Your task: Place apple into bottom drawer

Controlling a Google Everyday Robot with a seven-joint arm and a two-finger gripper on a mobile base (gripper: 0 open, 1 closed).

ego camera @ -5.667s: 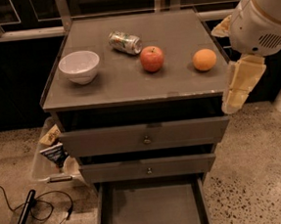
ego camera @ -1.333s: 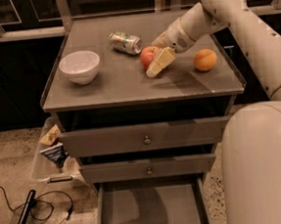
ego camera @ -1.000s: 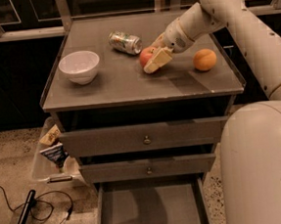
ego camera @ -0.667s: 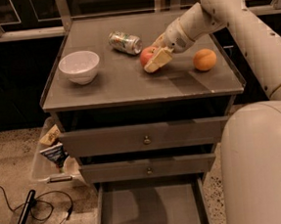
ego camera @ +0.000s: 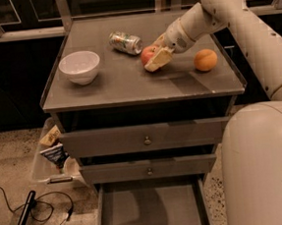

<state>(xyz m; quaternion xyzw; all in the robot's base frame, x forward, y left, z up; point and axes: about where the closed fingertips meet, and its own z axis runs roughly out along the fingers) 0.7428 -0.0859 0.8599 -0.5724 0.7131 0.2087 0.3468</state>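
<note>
On the cabinet top [ego camera: 128, 83], the gripper [ego camera: 154, 59] sits at the apple [ego camera: 147, 53], between can [ego camera: 125, 42] and orange [ego camera: 205, 60].

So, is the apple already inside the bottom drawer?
No, the apple is on the cabinet top, with the end effector at it; the bottom drawer is pulled out below.

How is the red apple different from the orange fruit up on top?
The apple is red; the orange fruit is orange. The gripper is right at the apple and hides part of it; the orange fruit sits alone, in full view. The apple lies close to the can; the orange fruit lies nearer the right edge. Both are round and rest on the cabinet top.
</note>
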